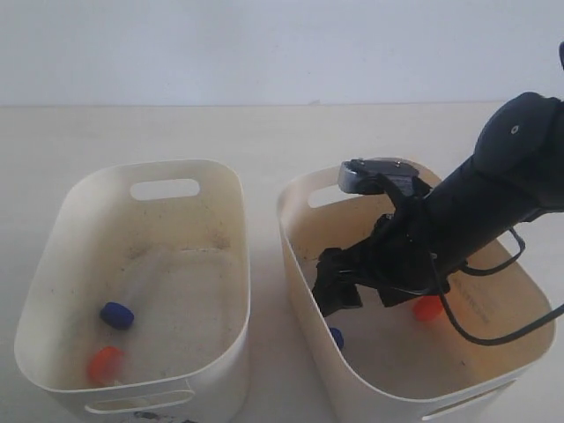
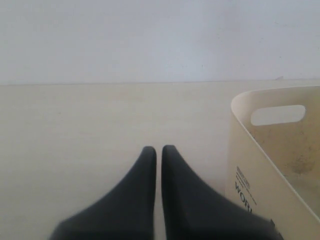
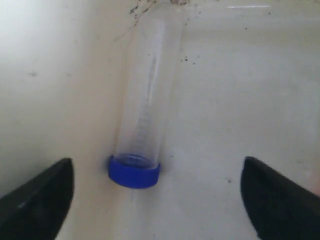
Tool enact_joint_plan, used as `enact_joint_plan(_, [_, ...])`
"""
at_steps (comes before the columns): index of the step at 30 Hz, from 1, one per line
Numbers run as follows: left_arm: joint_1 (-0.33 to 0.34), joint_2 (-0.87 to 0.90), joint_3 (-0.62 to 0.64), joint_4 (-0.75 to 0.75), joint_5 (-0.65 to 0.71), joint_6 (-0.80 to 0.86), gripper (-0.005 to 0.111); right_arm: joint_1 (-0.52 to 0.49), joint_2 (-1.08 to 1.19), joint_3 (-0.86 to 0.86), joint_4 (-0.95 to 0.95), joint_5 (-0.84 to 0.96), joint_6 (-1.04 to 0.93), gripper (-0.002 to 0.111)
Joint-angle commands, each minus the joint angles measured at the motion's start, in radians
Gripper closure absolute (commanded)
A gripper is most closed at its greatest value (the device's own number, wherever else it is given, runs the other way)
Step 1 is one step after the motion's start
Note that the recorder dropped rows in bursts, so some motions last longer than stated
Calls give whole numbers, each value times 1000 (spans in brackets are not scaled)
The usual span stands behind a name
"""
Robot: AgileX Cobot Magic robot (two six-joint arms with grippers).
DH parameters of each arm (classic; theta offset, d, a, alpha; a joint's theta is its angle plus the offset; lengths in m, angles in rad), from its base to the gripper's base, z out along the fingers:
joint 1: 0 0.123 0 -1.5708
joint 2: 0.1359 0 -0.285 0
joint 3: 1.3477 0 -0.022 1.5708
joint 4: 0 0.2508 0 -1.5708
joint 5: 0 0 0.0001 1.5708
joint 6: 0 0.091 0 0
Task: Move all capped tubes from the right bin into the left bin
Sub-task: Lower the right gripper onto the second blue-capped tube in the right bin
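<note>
Right gripper (image 3: pixel 156 161) spread wide, low inside the right bin (image 1: pixel 295 198), one dark fingertip (image 3: pixel 40 197) to either side of a blue-capped tube (image 3: pixel 145 110), neither touching it. Clear gap on both sides, tighter on the wall side, roomier toward the open floor. Tube flat on the bin floor, blue cap toward the wrist camera, clear body along the curved foot of the wall, dark specks beyond its closed end.

From the exterior view, same gripper (image 1: pixel 333 295) down close to the bin's left inner wall, black arm slanting in over the far right rim, a cable looped beside it. Only a sliver of that blue cap (image 1: pixel 336 337) in sight below the fingers, close against the wall. Orange cap (image 1: pixel 429 307) of a second tube partly behind the arm, farther right on the floor, well apart from the blue one.

Narrow strip of bare table (image 1: pixel 264 132) between the two bins, rims near, not touching.

Left bin (image 1: pixel 53 229) with two tubes on its speckled floor: one with a blue cap (image 1: pixel 116 315), one with an orange cap (image 1: pixel 106 363) near the front wall. Open floor toward its right wall.

Left gripper (image 2: pixel 159 148) pressed together, a hairline slit between the fingers, nothing held, over bare tabletop, outside the exterior view. Just beside it, the left bin's outer wall (image 2: pixel 260 175) with dark print; open table on every other side.
</note>
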Motion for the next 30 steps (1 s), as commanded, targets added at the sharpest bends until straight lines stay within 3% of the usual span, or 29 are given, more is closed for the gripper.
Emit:
enact_joint_plan(1, [1, -3, -3, 0, -6, -8, 102, 0, 2, -3, 15, -34, 7, 3])
enact_joint_plan(19, [1, -3, -3, 0, -6, -8, 102, 0, 2, -3, 34, -89, 23, 3])
enact_joint_plan(30, [1, -3, -3, 0, -6, -8, 102, 79, 73, -3, 32, -191, 60, 3])
